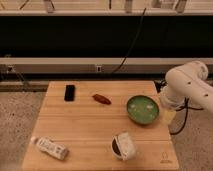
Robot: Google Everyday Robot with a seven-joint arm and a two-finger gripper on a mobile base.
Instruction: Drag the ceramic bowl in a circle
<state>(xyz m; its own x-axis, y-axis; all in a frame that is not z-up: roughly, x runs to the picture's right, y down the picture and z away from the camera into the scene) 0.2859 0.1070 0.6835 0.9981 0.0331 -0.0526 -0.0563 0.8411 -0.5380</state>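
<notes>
The ceramic bowl (142,110) is a round, wide, shallow green dish with pale specks inside. It sits on the right side of the wooden table (85,125). My white arm (187,85) comes in from the right and bends down. My gripper (168,116) is to the right of the bowl, close to the table's right edge. Whether it touches the rim is unclear.
A black phone (69,92) lies at the back left. A reddish-brown item (101,99) lies near the back middle. A plastic bottle (51,148) lies on its side at the front left. A small dark cup with a white wrapper (123,146) stands in front of the bowl.
</notes>
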